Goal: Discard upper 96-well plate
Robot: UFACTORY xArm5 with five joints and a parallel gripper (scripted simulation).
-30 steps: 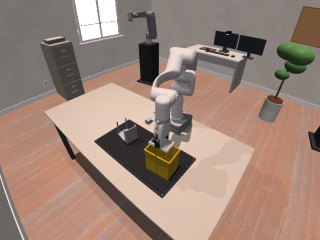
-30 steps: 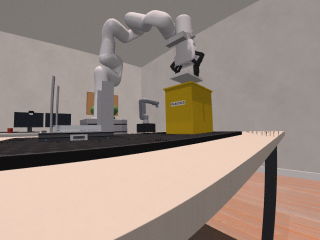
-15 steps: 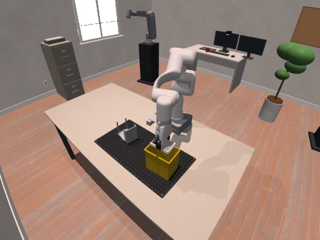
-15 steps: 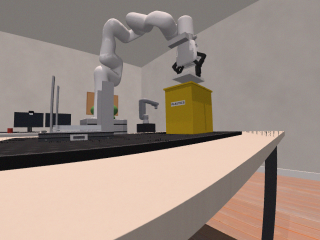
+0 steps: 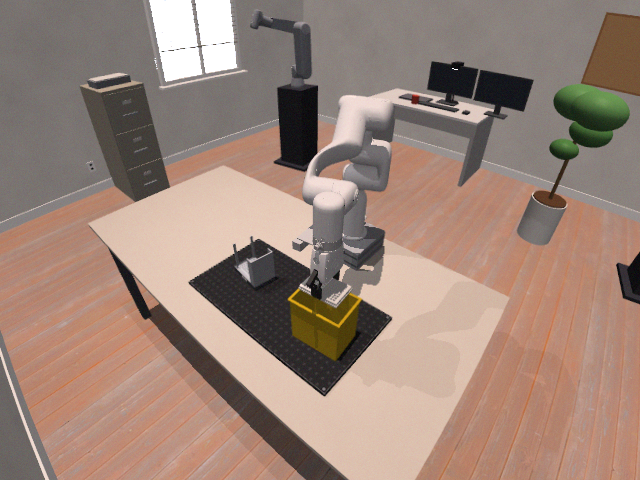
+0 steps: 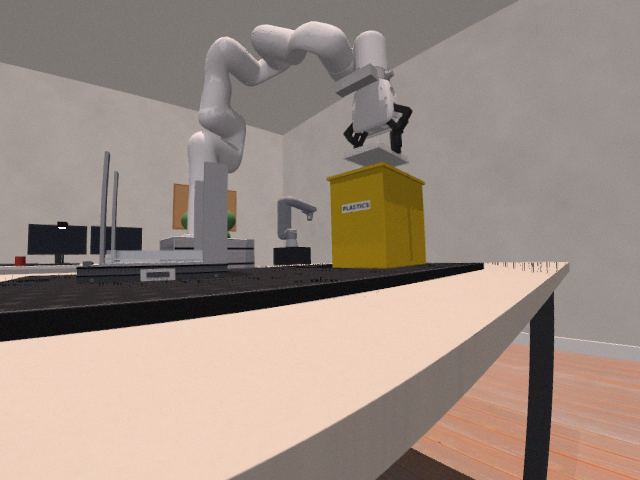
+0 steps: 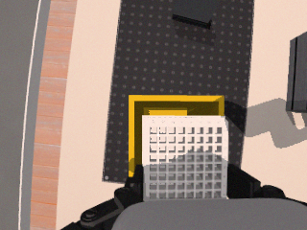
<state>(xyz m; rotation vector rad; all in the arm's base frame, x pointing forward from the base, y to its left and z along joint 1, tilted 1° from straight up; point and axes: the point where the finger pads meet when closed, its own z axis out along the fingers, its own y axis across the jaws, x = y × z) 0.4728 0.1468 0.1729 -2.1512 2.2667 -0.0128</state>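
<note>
My gripper [image 6: 376, 140] is shut on a white 96-well plate [image 6: 376, 156] and holds it flat just above the open top of the yellow plastics bin W1 [image 6: 377, 217]. The bin stands upright on the black mat [image 5: 289, 304]. In the wrist view the plate [image 7: 184, 158] covers most of the bin's opening [image 7: 176, 110]. In the top view the plate [image 5: 337, 294] sits over the bin's far rim [image 5: 324, 322]. The stack rack K1 [image 5: 254, 264] stands to the left on the mat; I cannot make out the lower plate inside it.
The arm's base [image 5: 364, 242] stands behind the bin. A filing cabinet [image 5: 125, 138], a desk with monitors [image 5: 454, 111], a second arm on a pedestal [image 5: 297, 87] and a potted plant [image 5: 568, 165] stand on the floor, away from the table.
</note>
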